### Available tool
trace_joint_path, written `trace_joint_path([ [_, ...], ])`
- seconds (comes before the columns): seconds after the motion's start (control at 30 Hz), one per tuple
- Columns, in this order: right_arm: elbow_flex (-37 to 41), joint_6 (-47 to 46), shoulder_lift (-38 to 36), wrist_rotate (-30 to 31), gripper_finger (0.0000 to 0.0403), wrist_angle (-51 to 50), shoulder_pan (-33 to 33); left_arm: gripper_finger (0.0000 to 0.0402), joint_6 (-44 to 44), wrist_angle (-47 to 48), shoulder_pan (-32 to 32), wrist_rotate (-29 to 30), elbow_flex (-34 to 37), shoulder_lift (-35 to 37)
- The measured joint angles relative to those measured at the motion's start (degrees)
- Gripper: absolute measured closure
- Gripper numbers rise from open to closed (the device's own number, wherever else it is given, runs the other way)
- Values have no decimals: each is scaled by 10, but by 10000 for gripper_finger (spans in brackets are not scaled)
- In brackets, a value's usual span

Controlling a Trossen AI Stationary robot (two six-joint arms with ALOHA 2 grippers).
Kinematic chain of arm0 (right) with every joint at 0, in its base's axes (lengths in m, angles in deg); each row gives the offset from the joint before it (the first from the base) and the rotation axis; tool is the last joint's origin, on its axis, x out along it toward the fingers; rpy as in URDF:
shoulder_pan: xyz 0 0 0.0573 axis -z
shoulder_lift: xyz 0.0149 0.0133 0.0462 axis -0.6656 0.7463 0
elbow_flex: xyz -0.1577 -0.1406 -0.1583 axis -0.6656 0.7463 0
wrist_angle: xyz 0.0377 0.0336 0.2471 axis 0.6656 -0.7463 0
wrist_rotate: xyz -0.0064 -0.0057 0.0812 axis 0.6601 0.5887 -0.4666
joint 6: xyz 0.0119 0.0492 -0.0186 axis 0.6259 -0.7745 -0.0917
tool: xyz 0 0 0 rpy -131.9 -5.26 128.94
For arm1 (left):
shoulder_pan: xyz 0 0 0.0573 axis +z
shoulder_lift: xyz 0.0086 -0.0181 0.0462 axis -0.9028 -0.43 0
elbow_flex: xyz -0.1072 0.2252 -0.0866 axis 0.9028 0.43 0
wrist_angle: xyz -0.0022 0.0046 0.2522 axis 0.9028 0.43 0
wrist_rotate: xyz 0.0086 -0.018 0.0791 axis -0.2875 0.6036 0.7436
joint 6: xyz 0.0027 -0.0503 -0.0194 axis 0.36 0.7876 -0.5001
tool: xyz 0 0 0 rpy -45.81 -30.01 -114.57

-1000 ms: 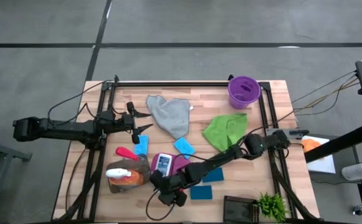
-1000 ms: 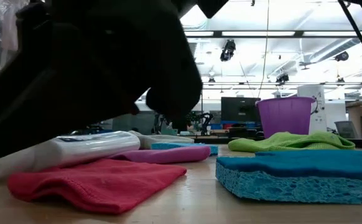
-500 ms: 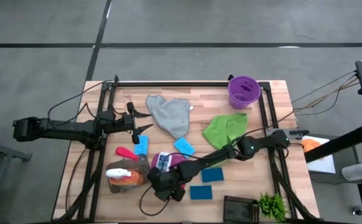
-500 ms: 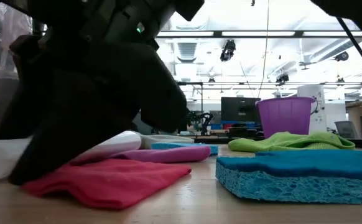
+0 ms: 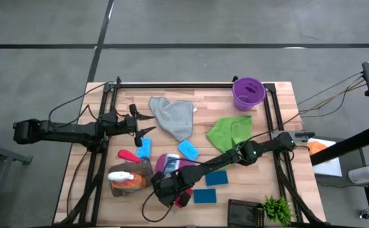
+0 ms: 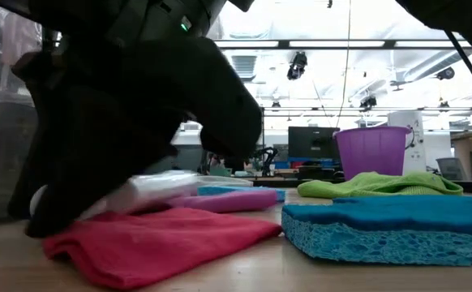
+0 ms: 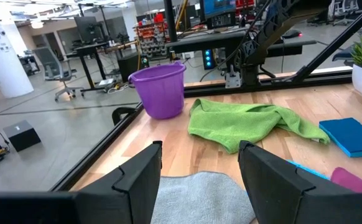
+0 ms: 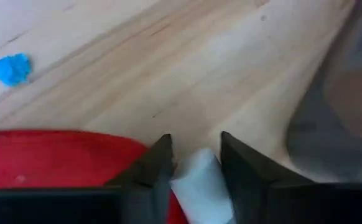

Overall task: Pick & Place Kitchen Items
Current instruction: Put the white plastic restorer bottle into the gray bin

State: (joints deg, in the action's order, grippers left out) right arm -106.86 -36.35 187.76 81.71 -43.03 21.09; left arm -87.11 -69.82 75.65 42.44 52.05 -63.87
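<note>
Gripping step, item: white bottle (image 6: 151, 191). Lies on its side mostly on the magenta cloth (image 6: 155, 247), one end lifted a little off the fabric.

Holder: right gripper (image 8: 194, 140), low over the red cloth. Fingers narrow, one on each side of the bottle's end, seemingly pressing it.

Judged state of step: grasp just made, lift not yet done.

Handling notes:
- The grip sits near the bottle's end, not its middle, so the bottle is likely to droop or swivel. Raise slowly and straight up.
- The body looks smooth and rounded. Confirm both fingers bear on it before it leaves the magenta cloth.
- Fabric lies right under the fingertips. Check that no fold is pinched along with the bottle, or the red cloth will trail up with it.

Neighbours:
- magenta cloth (image 6: 220, 201), just behind the red cloth and touching it
- blue sponge (image 6: 390, 227), just beside the red cloth, apart from it
- orange spray bottle (image 5: 126, 180), near the red cloth on its other side. Keep the lift clear of it.

Left gripper (image 7: 199, 146): well apart from the red cloth, beside the grey cloth (image 7: 199, 199). Fingers wide, holding nothing, waiting.

Support: table (image 5: 289, 107).
</note>
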Motion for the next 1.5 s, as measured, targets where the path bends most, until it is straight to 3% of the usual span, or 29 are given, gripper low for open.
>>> trace_joint_path([
  [0.2,0,-4,-3,14,380,-5,-4,187,0,0,0,0,0,0],
  [0.83,-3,-8,-70,53,383,-100,-23,187,0,0,0,0,0,0],
  [0.97,-2,-18,-74,66,339,-118,-23,187,0,0,0,0,0,0],
  [1.27,3,26,-68,85,160,-126,-24,187,0,0,0,0,0,0],
  [1.37,10,32,-68,89,137,-128,-22,187,0,0,0,0,0,0],
  [1.5,31,42,-68,90,142,-126,-20,187,0,0,0,0,0,0],
])
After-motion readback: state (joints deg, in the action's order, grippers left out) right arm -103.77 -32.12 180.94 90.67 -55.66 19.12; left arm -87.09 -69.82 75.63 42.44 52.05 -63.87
